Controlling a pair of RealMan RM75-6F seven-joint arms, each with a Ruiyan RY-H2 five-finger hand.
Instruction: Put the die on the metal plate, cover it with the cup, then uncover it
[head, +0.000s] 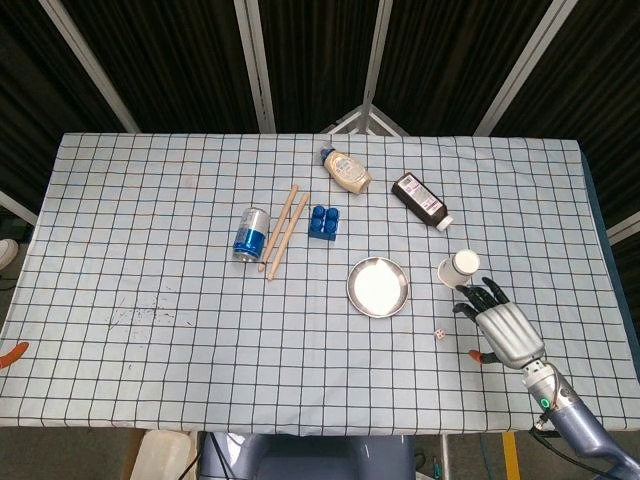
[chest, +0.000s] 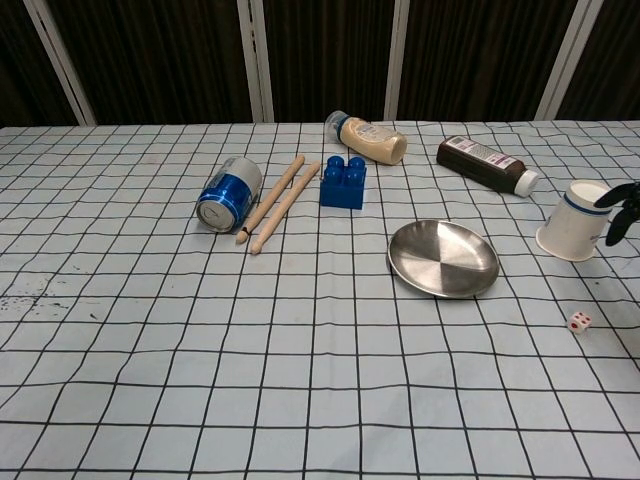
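Note:
The small white die lies on the checked cloth, to the right of and nearer than the round metal plate. A white paper cup stands upside down beyond the die. My right hand hovers just right of the die with fingers spread and nothing in it. Its dark fingertips show at the right edge of the chest view, beside the cup. Of my left hand only an orange tip shows at the far left edge.
A blue can, two wooden sticks and a blue brick lie left of and beyond the plate. A cream sauce bottle and a brown bottle lie further back.

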